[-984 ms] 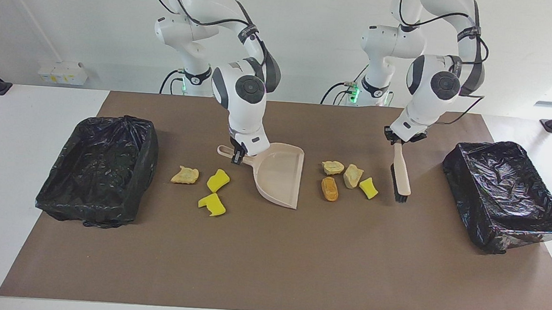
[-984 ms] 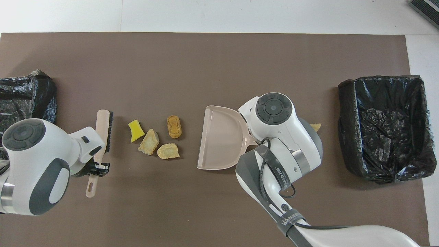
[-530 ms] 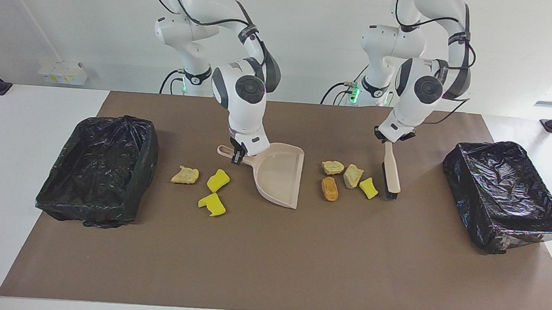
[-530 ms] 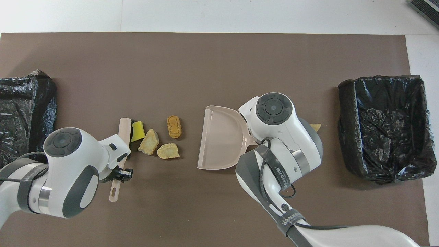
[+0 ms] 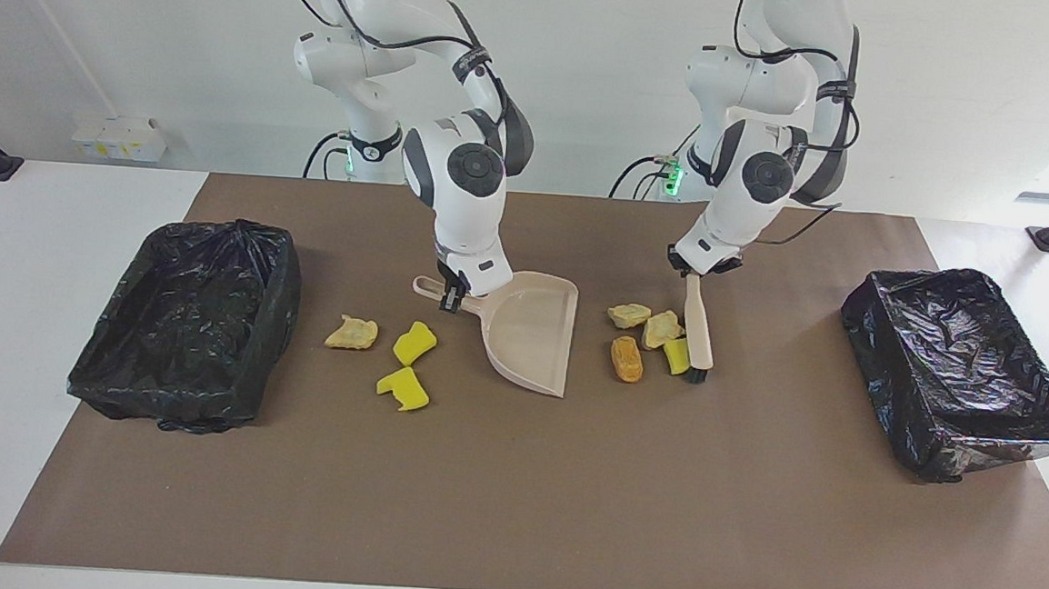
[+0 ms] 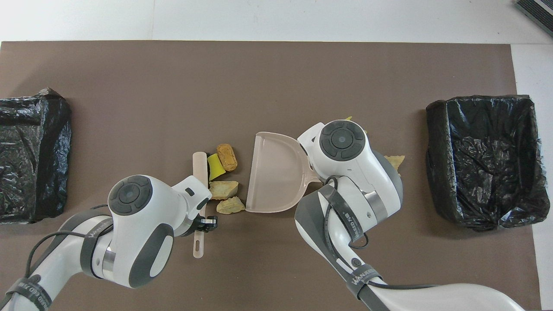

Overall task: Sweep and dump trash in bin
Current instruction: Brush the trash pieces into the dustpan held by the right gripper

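**Brush drives four lumps toward the dustpan mouth**

Brown matting (image 5: pixel 512 494) covers the white table, with a black-lined bin at each end. Nearest the robots, the left gripper (image 5: pixel 695 270) is clamped on the handle of a beige hand brush (image 5: pixel 698 334), wrist tilted so the bristle end slants down to the mat. Since a second ago this brush has been carried from beside the bin (image 5: pixel 962 367) at the left arm's end toward the dustpan (image 5: pixel 531 336), and four trash pieces (image 6: pixel 223 175) have been bunched ahead of it: a yellow sponge chunk is pressed against the bristles, while the orange-brown lump and two tan pieces are shoved close to the pan's open edge. The sweep is judged partly done; nothing lies in the pan yet.

The right gripper (image 5: pixel 454 292) is closed on the dustpan handle, forearm near vertical, unmoved. Past that gripper, toward the other bin (image 5: pixel 190 320), three more lumps (image 5: pixel 393 359) lie unswept.
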Robot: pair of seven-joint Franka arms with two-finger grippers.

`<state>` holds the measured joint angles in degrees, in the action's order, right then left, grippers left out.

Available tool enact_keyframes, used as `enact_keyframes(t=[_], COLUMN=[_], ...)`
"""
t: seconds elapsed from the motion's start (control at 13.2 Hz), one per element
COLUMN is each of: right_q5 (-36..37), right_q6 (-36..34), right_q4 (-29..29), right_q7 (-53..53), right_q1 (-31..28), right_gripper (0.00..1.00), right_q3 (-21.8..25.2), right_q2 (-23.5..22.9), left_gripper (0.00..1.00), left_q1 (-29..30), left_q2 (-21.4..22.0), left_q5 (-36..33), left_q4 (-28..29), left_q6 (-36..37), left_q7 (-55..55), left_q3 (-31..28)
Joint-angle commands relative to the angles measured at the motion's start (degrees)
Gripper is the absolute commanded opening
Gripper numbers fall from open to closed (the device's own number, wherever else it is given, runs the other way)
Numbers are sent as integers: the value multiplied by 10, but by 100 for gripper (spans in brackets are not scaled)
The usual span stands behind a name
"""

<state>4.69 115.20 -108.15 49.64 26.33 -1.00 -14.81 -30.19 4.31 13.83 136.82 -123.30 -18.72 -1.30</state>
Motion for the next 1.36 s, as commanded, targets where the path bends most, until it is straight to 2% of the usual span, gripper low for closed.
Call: enact_keyframes(t=[0.0,0.68,0.91,1.06,1.29], right_q5=[-11,-10,-10,-10,-10], right_q6=[12,7,6,6,7], right_q4=[-8,-8,-9,-9,-9], right_q7=[0,5,5,4,5], right_q1=[-1,-4,-4,-4,-4], right_gripper=[0,0,0,0,0], right_q3=[-1,-1,-1,-1,-1], right_q2=[3,3,4,4,4], left_gripper=[0,0,0,0,0], left_q1=[-43,-149,-147,-136,-89], left_q2=[-11,-48,-42,-33,-35], left_q5=[40,103,100,96,57], left_q4=[-17,-116,-142,-153,-157], left_q6=[-23,-27,-13,20,58], left_q7=[-27,-82,-129,-136,-123], left_q3=[-8,-6,-7,-12,-13])
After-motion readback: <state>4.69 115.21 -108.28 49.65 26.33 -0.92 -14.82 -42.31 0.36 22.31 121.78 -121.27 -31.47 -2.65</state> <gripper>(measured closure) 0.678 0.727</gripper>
